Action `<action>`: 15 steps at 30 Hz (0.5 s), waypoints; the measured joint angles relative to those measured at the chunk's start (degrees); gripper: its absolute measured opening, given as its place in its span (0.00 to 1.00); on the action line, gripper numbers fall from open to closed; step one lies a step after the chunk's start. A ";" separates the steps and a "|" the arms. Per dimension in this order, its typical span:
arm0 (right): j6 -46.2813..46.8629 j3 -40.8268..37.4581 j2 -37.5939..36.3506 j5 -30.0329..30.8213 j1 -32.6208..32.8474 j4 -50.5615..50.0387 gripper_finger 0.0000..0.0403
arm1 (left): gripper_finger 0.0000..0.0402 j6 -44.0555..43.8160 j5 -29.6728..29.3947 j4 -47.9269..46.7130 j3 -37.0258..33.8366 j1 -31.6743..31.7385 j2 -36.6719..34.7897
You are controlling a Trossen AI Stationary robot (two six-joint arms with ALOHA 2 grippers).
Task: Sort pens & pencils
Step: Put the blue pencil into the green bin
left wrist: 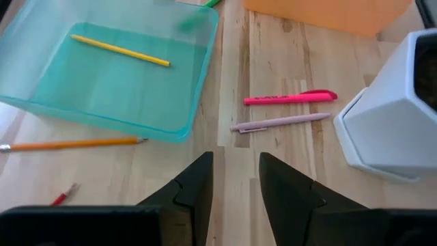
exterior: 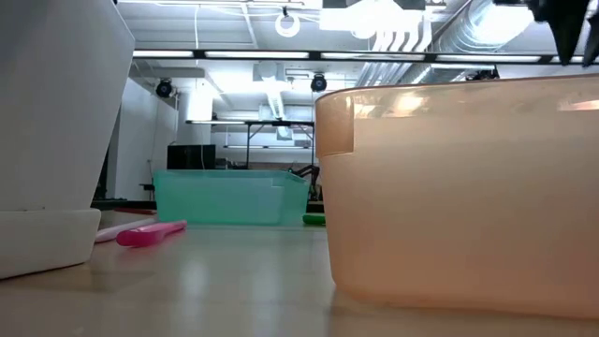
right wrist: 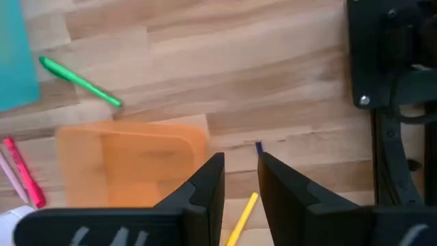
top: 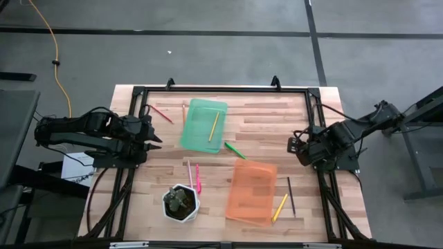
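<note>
Pens and pencils lie scattered on the wooden surface (top: 256, 117), one yellow pencil (top: 214, 126) inside the green tray (top: 194, 135).
Left gripper (left wrist: 235, 179) and right gripper (right wrist: 240, 179) hover at opposite surface edges, fingers slightly apart, empty.

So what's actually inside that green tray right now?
One yellow pencil lies inside the green tray, and nothing else shows in it. The tray is see-through and seen from straight above, so little could be hidden; only the table directly under it stays unchecked.

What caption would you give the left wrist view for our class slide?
Left gripper, fingers apart and empty, above the wooden table: a yellow pencil in the green tray, pink pen beside the white pot.
</note>
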 joint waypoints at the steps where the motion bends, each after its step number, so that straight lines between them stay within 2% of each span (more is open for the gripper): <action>1: -0.33 -2.14 -1.20 -1.23 0.00 1.76 0.20 | 0.27 -0.78 -0.01 0.00 0.00 0.01 0.00; 7: -0.33 -13.72 -6.24 -6.13 1.10 14.51 0.20 | 0.27 -3.89 -0.03 0.01 -0.01 0.00 0.00; 15: 2.15 -19.51 -5.48 -10.31 4.53 20.94 0.16 | 0.27 -5.85 -0.07 -0.62 -0.01 0.01 0.00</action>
